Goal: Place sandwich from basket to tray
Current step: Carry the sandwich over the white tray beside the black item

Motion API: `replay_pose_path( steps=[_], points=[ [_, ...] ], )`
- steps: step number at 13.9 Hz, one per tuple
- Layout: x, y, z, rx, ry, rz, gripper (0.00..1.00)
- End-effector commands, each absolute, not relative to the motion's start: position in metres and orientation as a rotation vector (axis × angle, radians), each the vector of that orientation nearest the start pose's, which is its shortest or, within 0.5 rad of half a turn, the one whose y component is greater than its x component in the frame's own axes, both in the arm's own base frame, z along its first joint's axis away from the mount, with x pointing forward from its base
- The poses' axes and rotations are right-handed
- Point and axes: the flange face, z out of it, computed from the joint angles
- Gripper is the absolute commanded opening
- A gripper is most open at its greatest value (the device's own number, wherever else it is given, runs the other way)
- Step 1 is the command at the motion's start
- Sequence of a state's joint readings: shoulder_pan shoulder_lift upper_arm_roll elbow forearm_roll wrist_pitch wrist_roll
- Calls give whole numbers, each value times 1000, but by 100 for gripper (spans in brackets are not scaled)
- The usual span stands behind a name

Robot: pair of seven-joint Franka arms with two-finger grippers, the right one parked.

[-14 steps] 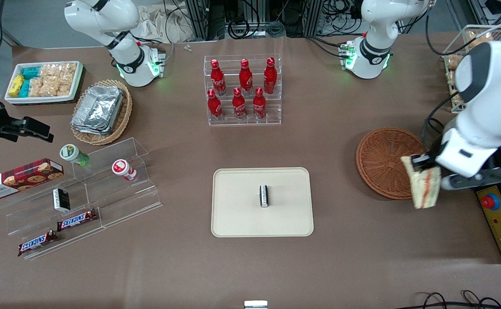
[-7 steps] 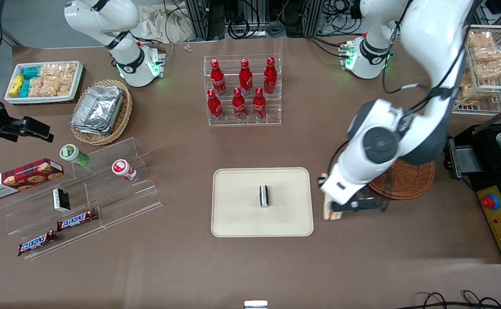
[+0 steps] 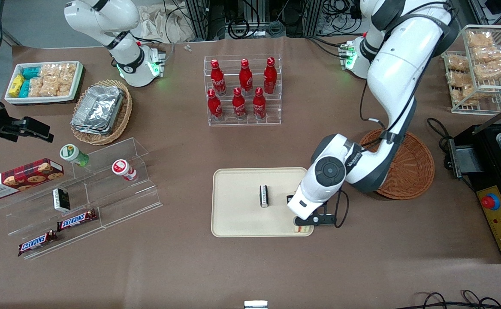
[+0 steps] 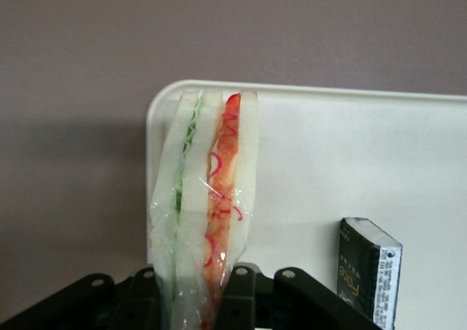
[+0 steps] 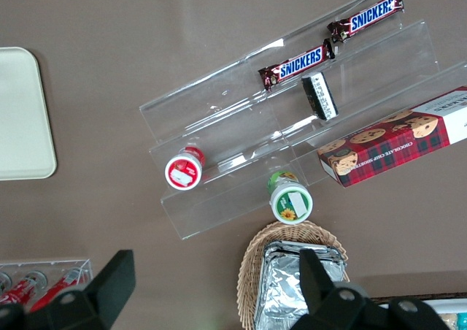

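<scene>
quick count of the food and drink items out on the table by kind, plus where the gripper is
red bottles in the clear rack: 6
Snickers bars: 2
cookie box: 1
small lidded cups: 2
small dark packs: 2
sandwich: 1
Total: 14
The gripper is shut on the sandwich above the tray's front-right corner.

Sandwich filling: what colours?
Green and orange-red between pale bread on the sandwich in the hand; left wrist view.
</scene>
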State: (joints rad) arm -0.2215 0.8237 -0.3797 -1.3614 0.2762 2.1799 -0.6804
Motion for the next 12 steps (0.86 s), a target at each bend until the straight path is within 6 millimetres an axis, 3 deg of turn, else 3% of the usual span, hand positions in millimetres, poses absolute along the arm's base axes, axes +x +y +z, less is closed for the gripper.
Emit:
replay_pose_path(
  steps=[1,6,7,8,9,12],
  points=[
    [650,-371,252,-3193,-85,-63,0],
    [639,-372,235,-3167,-95,-10,0],
    [638,-372,234,-3166,-119,-7,7],
    [638,-372,233,-3164,-150,-4,20],
    [638,-372,232,-3162,-159,-1,41],
    [641,-368,238,-3163,-174,-9,86]
  ],
)
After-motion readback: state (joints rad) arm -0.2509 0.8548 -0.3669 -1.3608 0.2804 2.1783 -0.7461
